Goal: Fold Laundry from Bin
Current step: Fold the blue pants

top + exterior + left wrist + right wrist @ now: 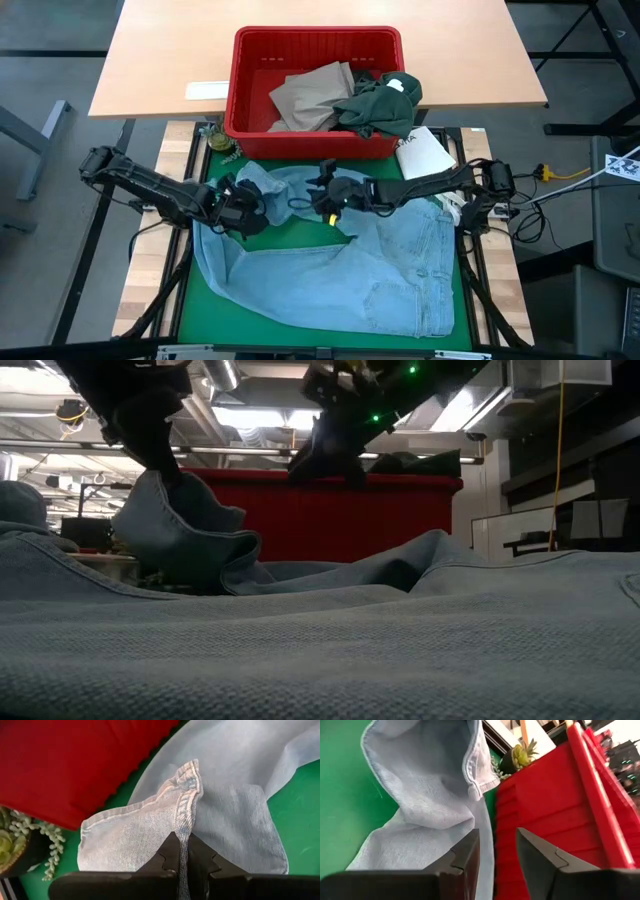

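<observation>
Clearly the jeans (340, 265) are soft, floppy denim, light blue, spread over the green mat (195, 300) in front of the bin (315, 45); I'd guess hems and seams give the surest hold, since loose cloth sags. The left gripper (182, 855) is clamped on a stitched hem, lifting that corner near the bin. The right gripper (497, 852) hangs beside the bin wall, jaws apart, holding nothing. More laundry (345, 100) sits in the bin.
</observation>
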Tool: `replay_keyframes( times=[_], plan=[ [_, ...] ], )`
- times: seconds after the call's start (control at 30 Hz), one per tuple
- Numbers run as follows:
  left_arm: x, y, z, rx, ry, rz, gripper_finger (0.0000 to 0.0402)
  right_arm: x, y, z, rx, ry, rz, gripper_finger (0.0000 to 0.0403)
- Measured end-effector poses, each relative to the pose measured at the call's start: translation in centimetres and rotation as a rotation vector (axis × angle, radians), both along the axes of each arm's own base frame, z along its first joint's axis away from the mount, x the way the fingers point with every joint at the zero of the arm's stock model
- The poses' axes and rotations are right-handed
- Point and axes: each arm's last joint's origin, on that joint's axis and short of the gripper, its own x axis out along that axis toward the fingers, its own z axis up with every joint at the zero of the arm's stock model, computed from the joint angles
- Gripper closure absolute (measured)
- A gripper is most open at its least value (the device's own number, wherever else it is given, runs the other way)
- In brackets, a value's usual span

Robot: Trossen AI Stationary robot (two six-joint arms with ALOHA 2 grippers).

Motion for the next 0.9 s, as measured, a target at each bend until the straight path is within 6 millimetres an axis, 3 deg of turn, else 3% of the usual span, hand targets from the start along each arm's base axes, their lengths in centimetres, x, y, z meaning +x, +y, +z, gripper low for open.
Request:
replay_keyframes(
  times=[0.23,0.37,0.7,0.9],
  plan=[
    [-0.1,-0.7,0.2,0.053,-0.033,-0.019,0.0396,0.2,-1.1,0.0,0.151,-0.017,0.174,0.0276],
    [0.0,-1.1,0.2,0.053,-0.044,-0.044,0.0396,0.3,-0.9,0.1,0.125,-0.019,0.247,0.0264],
    [1.4,-2.1,1.1,0.109,-0.109,-0.205,0.0396,0.4,-0.9,0.4,0.108,-0.055,0.262,0.0148],
    [1.9,-2.3,1.5,0.126,-0.137,-0.239,0.0396,0.4,-0.9,0.4,0.068,-0.041,0.284,0.0108]
  ],
)
